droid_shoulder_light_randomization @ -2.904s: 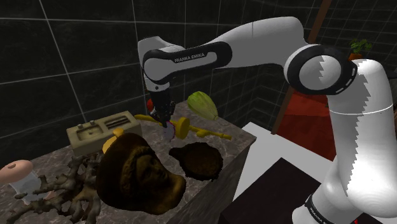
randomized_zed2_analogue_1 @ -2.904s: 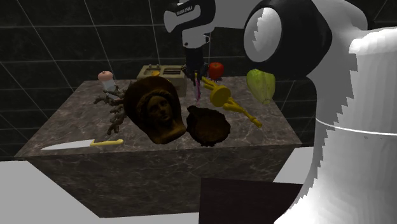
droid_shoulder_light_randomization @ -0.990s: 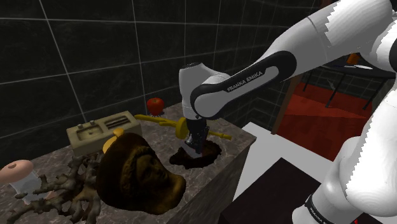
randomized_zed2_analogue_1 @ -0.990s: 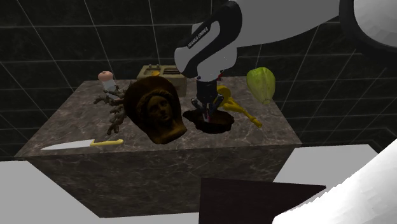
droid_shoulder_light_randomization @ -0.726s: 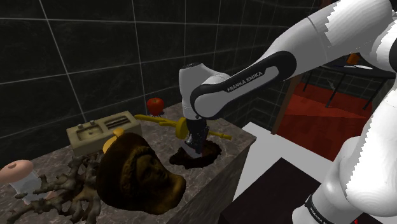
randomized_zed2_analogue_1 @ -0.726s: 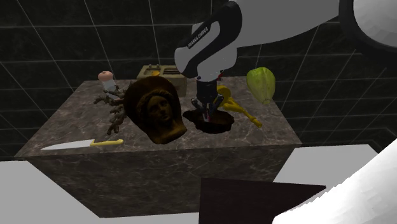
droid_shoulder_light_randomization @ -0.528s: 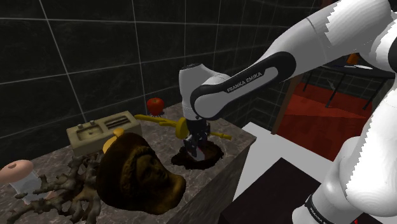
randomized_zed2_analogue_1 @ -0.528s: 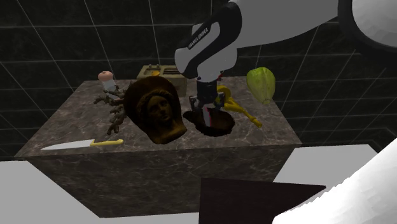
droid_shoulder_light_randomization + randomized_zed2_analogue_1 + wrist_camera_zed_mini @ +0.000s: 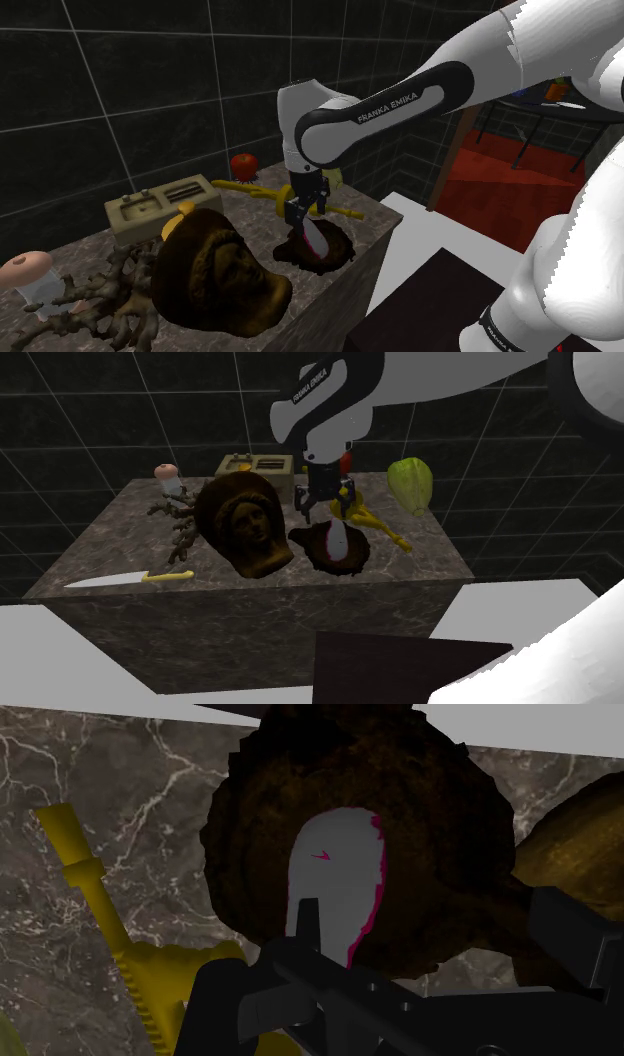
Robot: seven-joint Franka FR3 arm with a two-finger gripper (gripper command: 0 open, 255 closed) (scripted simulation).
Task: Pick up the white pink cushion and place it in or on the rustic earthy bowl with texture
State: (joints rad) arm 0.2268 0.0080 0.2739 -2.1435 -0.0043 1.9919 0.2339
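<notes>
On the dark marbled counter (image 9: 368, 222), at the shoulder view's far left, a pink-capped mushroom (image 9: 24, 266) stands beside a tangle of brown branching coral (image 9: 100, 300). Next comes a beige box (image 9: 158, 207), and in front of it a big dark-brown sculpted head (image 9: 215, 272) rests on the stone. Behind these, a small red fruit (image 9: 243, 163) sits near the black tiled wall, and a long yellow object (image 9: 245, 188) stretches across the counter toward the right. Then comes the rough, dark-brown bowl (image 9: 340, 248), near the counter's right edge. The cushion (image 9: 313, 240), white with a pink edge, lies inside it. Just above the cushion hangs the black gripper (image 9: 306, 212), its jaws standing apart and clasping nothing. The white arm (image 9: 400, 95) climbs away to the upper right.
</notes>
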